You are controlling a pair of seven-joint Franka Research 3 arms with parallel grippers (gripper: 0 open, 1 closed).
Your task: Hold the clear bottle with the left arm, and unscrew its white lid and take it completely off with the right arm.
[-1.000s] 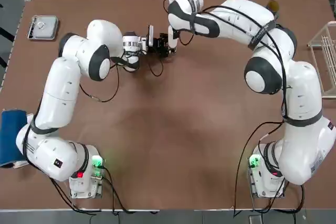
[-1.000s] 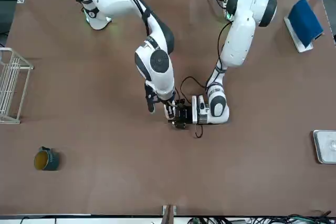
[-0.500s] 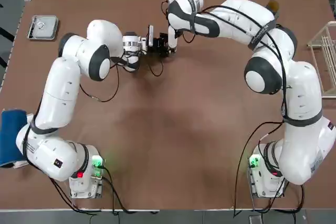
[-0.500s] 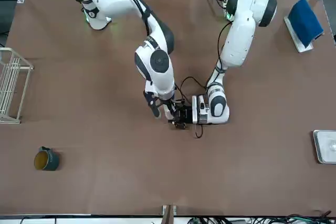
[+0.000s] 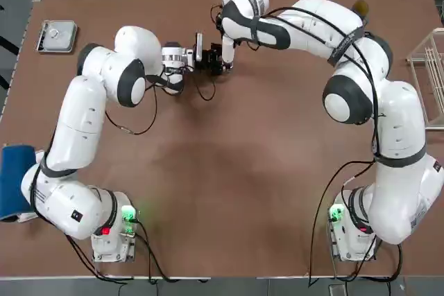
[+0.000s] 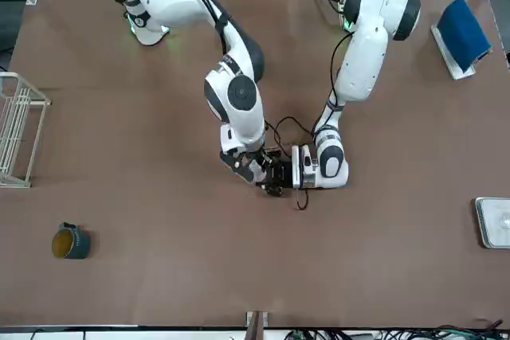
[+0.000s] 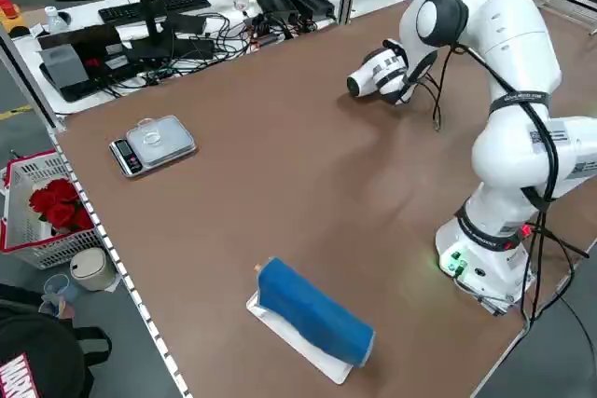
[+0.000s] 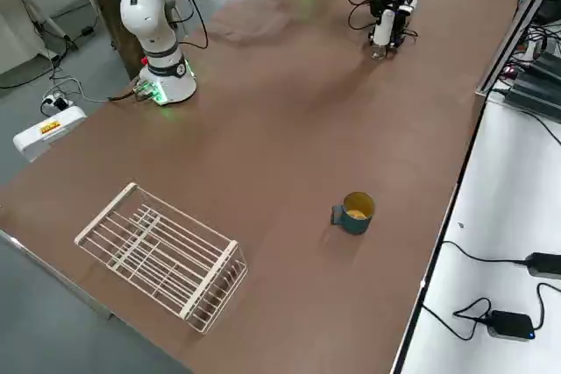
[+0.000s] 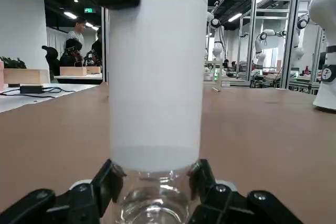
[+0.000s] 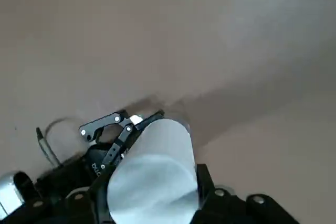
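While the bottle (image 9: 155, 205) stood upright near the far middle of the worktop (image 5: 229, 171), the left tool (image 9: 156, 192) had its fingers (image 9: 107, 182) pinched on the clear glass body, low down just under the lid (image 9: 156, 72). That white lid was on the bottle, sitting right on top of it. The right tool (image 10: 152, 192) came from above and was clamped around the lid, one finger (image 10: 206, 182) on each side of it. From overhead both tools met at the same spot, left tool (image 5: 208, 57) reaching in sideways and right tool (image 5: 226, 52) pointing down.

Farther out, a teal cup (image 6: 70, 242) sat well apart near the robot's right, close to a wire rack (image 6: 16, 129). A scale (image 5: 57, 36) and a blue roll (image 7: 312, 312) were off on the left side.
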